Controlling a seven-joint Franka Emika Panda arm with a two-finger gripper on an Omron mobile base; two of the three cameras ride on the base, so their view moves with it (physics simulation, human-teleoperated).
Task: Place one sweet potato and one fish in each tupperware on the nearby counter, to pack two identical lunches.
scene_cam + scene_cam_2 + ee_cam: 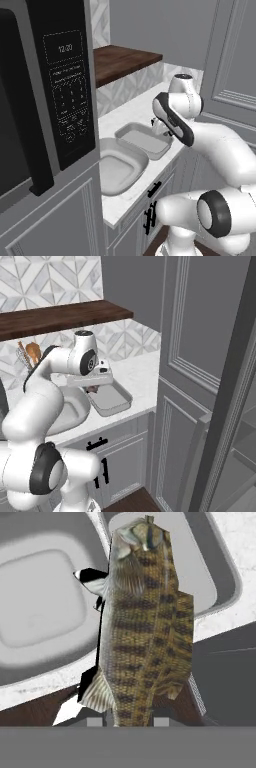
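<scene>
Clamped between the gripper's [125, 721] two dark fingertips is a fish [142, 627], brown and mottled with darker bars, its tail end down at the tips and its head pointing away from the hand. In the hand view the fish hangs above the counter [230, 542], its head over the rectangular tupperware [220, 577] and its pale fin overlapping the rim of the rounder tupperware [40, 607] beside it. Both containers look bare inside as far as the fish lets them be seen. Below the counter's front edge, grey cabinet fronts [225, 677] and dark wooden floor [30, 712] show.

From the left base view, the arm reaches over the counter's front edge, its wrist above the rectangular tupperware [145, 140], which sits near the middle of the marble strip. The bowl-like tupperware [120, 167] lies just beside it, touching or nearly so, closer to the microwave [50, 90]. The gripper itself is partly hidden behind the wrist here. A dark wooden shelf [120, 60] runs along the wall behind.

From the right base view, the hand [92, 383] is low over the far-left corner of the rectangular tupperware [112, 401], with a small dark scrap of the fish [92, 389] showing beneath it. The round tupperware [75, 406] is partly covered by the arm. Black handles [97, 443] mark the cabinet doors below the counter [135, 376].
</scene>
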